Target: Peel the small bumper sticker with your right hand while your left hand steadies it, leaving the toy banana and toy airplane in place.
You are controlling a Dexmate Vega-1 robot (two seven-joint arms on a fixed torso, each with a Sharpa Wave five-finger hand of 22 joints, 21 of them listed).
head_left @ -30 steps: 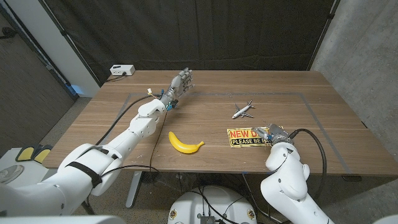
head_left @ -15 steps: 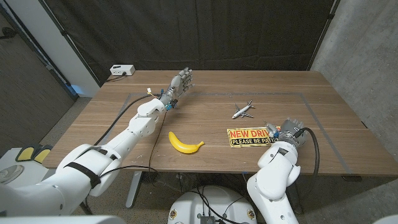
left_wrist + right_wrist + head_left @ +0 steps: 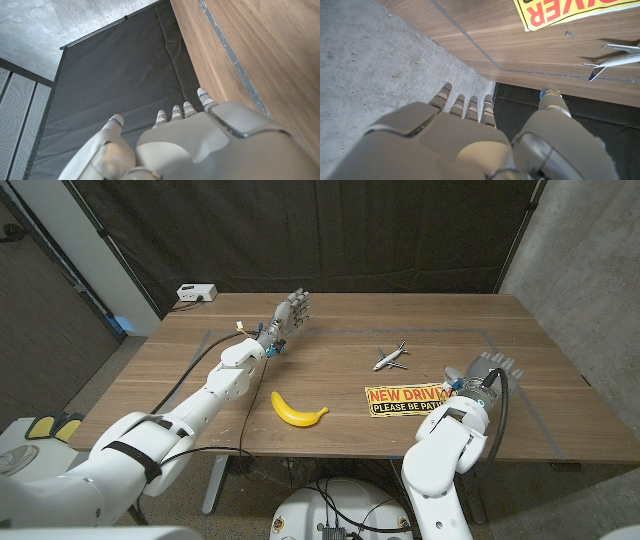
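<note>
Over the last second the right hand [image 3: 484,372] had swung away from the bumper sticker [image 3: 406,400], going from its right end out toward the table's right side and lifting, so that it now stood just beside the sticker's right edge with its fingers apart and nothing in them. Nothing else had shifted: the left hand [image 3: 291,310] was where it had been, raised over the far left part of the table [image 3: 340,320], fingers spread and empty, well apart from the sticker.

The sticker lay flat near the front edge, yellow with red and black lettering; its right end was hidden behind the right wrist, so the words were cut off there. In the right wrist view only a corner of the sticker [image 3: 570,12] showed, and the toy airplane [image 3: 612,60] was cut by the picture's edge. Whether any corner of the sticker had lifted could not be made out. The toy airplane [image 3: 390,357] stood just beyond the sticker, and the toy banana [image 3: 297,411] lay to the sticker's left, apart from it.

The table was brown wood grain with a faint grey line marking a rectangle on it. A small white box [image 3: 196,292] sat at its far left corner. Behind hung a black curtain [image 3: 320,230], with a grey concrete wall [image 3: 590,240] at the right.
</note>
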